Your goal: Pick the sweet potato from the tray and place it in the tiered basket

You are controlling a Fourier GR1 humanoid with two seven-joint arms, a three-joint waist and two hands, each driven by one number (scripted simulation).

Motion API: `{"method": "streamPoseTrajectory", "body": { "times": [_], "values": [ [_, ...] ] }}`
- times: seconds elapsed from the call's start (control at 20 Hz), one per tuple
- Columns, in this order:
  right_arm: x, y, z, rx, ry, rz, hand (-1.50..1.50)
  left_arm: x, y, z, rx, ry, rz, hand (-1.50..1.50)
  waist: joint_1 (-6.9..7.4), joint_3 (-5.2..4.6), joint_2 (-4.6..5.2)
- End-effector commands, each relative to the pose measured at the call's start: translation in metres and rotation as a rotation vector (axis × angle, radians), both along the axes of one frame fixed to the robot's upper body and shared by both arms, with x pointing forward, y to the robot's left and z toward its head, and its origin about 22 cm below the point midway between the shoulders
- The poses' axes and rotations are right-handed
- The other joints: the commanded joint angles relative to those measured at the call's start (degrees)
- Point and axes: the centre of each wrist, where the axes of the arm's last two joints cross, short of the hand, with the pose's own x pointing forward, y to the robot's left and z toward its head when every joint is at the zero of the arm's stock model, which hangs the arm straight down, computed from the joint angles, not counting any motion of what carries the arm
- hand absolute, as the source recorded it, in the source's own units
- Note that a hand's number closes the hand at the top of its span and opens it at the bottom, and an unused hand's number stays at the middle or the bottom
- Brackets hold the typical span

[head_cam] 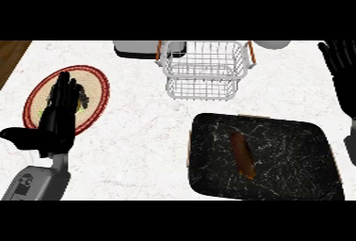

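Grey left forearm rises from the lower edge, its black left hand [59, 110] flat, fingers straight, over a red-rimmed woven plate [97, 101]. Right hand [342, 75] rests open at the right edge. Long brown sweet potato [242, 154] lies in the black speckled tray [292, 141] — near the white wire tiered basket [205, 70].

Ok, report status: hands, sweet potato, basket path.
Both hands open: left hand over the plate, right hand at right edge. Sweet potato on tray. Tiered basket unobstructed.

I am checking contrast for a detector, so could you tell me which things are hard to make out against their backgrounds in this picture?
Head view: the brown sweet potato stands out only modestly on the black speckled tray; the white wire tiered basket blends into the pale marble counter; the black left hand hides only the centre of the red-rimmed round plate; the black right hand is cut by the right edge.
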Motion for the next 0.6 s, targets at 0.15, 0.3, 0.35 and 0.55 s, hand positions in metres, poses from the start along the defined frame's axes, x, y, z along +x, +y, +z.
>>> {"method": "streamPoseTrajectory", "body": {
  "times": [0.15,0.3,0.35,0.55],
  "values": [
    [-0.005,0.096,-0.067,-0.296,0.088,-0.051,-1.5,-0.004,-0.02,-0.017,0.095,0.105,-0.229,0.0,0.77,-0.66,-0.54],
    [-0.006,0.048,-0.082,-0.695,0.109,-0.194,-1.5,-0.009,-0.03,-0.027,0.095,0.159,-0.303,0.0,-0.34,-1.68,0.06],
    [-0.015,0.103,-0.113,-0.543,0.163,-0.219,-1.5,-0.014,-0.043,-0.037,0.084,0.184,-0.359,0.0,0.26,-0.96,-0.07],
    [-0.044,0.21,-0.156,-0.5,0.056,-0.151,-1.5,-0.021,-0.022,-0.05,0.085,0.206,-0.395,0.0,0.79,-0.5,-0.76]
  ]
}}
